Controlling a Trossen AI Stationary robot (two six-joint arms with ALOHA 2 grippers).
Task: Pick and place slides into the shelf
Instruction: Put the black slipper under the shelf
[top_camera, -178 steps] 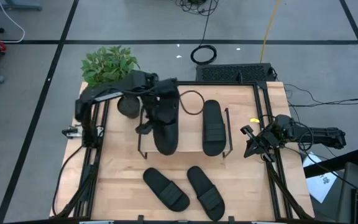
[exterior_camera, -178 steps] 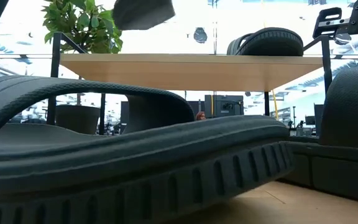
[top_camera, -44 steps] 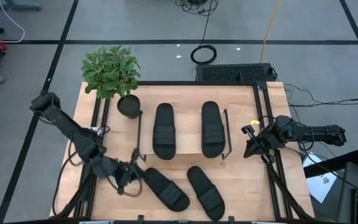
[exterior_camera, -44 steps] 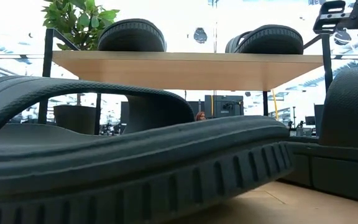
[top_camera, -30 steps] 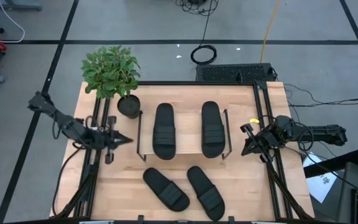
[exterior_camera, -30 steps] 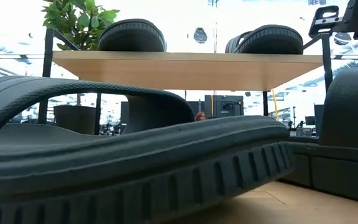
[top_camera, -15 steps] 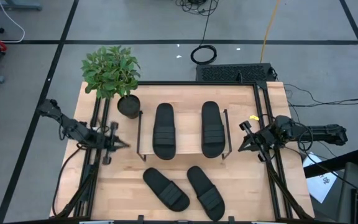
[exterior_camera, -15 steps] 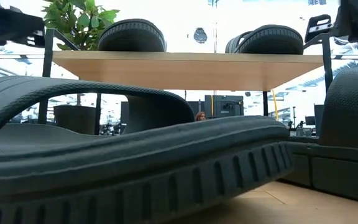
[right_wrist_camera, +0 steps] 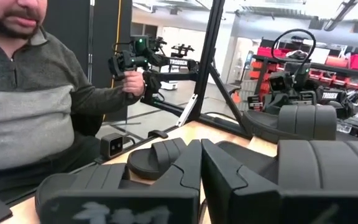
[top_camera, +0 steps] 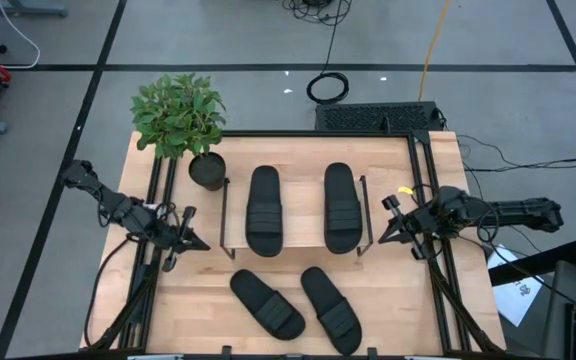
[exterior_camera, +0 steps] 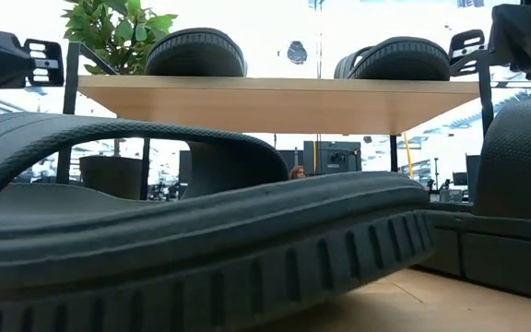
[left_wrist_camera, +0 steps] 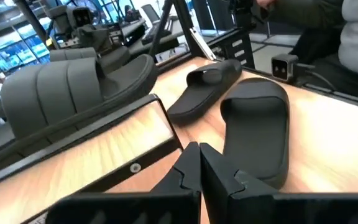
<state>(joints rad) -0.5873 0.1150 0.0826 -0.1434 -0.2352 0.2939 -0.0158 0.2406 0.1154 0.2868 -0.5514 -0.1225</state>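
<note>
Two black slides point(top_camera: 264, 210) point(top_camera: 341, 206) lie side by side on the shelf's wooden top board point(top_camera: 303, 218), soles down. Two more slides point(top_camera: 266, 303) point(top_camera: 330, 309) rest on the table in front of the shelf; the low view shows one up close point(exterior_camera: 201, 240). My left gripper point(top_camera: 204, 244) is shut on nothing, about level with the shelf's top board, left of the shelf, pointing toward the near slides point(left_wrist_camera: 257, 127). My right gripper point(top_camera: 381, 232) is also shut on nothing, just right of the shelf's wire side frame point(top_camera: 365, 215).
A potted plant point(top_camera: 178, 115) in a black round pot point(top_camera: 207, 170) stands at the table's far left, next to the shelf. Black frame rails run along both table sides. A person point(right_wrist_camera: 30, 93) sits beyond the table's near edge, holding a hand controller.
My left gripper has sunk lower beside the shelf's left end and drifted slightly toward the near edge, now shut on nothing. My right gripper has rolled a little in place. The left shelf slide, held up by my left gripper before, now lies on the shelf; the other slides lie as before.
</note>
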